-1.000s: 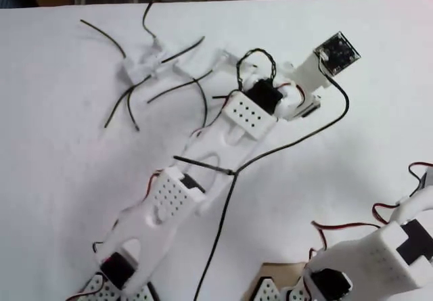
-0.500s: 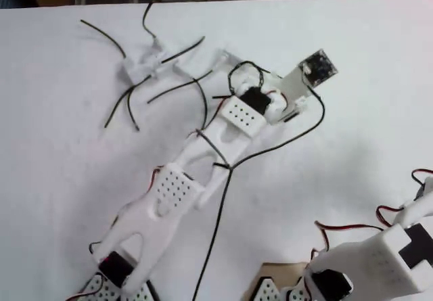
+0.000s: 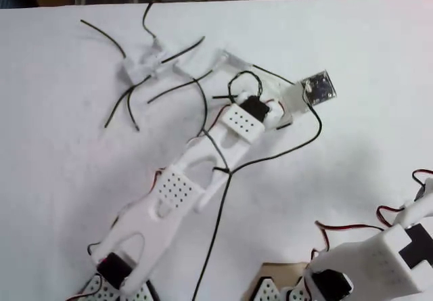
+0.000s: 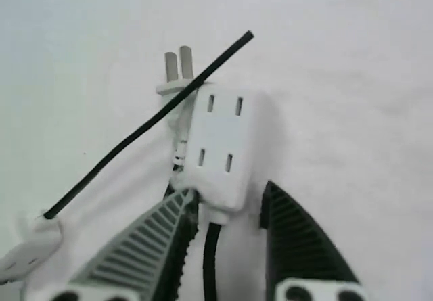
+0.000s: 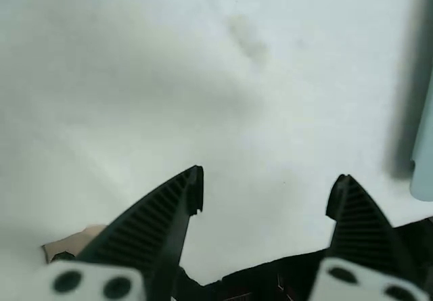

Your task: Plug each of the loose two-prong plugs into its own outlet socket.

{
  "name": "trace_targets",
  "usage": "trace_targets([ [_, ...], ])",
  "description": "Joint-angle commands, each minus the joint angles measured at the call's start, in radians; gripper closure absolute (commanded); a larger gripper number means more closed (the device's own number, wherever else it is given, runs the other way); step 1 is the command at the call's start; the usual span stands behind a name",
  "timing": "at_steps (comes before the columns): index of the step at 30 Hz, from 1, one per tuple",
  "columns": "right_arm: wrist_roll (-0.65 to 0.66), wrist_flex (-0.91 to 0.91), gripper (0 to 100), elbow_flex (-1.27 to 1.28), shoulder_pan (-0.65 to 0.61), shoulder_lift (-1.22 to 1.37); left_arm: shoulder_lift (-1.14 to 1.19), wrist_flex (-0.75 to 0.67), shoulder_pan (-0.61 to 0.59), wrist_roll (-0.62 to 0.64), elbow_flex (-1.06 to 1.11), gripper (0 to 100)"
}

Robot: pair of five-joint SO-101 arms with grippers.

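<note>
Left jaws part open, straddling cord end of outlet block (image 4: 220, 139), not clamped; loose plug (image 4: 177, 71) lies against its side, unplugged; right jaws wide open, empty, above tabletop (image 5: 135, 78)

Outlet block (image 4: 220, 145): on table (image 4: 352, 57), cord end within left gripper (image 4: 229, 196).
Two-prong plug (image 4: 177, 71): touching block's side.
Cable (image 4: 135, 135): across block's far corner and plug.
Second plug (image 4: 27, 240): well apart from block.

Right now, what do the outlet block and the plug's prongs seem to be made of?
Outlet block: likely moulded white plastic, smooth and slightly shiny, with rounded corners. Prongs: probably metal, going by their flat, dull grey blades.
</note>
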Motion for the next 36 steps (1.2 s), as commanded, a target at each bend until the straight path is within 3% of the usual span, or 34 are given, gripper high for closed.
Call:
trace_targets([
  [1,0.060,0.010,70.4,-0.006,0.008,-0.035,0.004,0.003,0.050,-0.094,-0.011,97],
  [6,0.089,0.010,70.4,-0.009,0.008,-0.036,0.004,0.087,0.061,-0.103,-0.064,98],
  [17,0.089,0.010,70.4,-0.011,0.008,-0.036,0.005,0.600,0.162,-0.104,-0.508,98],
  [21,0.083,0.010,70.4,-0.012,-0.001,-0.036,-0.042,0.554,0.127,-0.095,-0.500,98],
  [24,0.072,0.005,70.3,-0.020,-0.038,-0.038,-0.101,0.519,0.036,0.002,-0.502,98],
  [29,-0.175,0.008,70.4,-0.118,-0.180,-0.036,-0.165,0.592,-0.145,0.181,-0.493,91],
  [36,-0.562,-0.036,70.4,-0.247,-0.545,-0.025,-0.071,0.818,-0.252,0.204,-0.496,83],
])
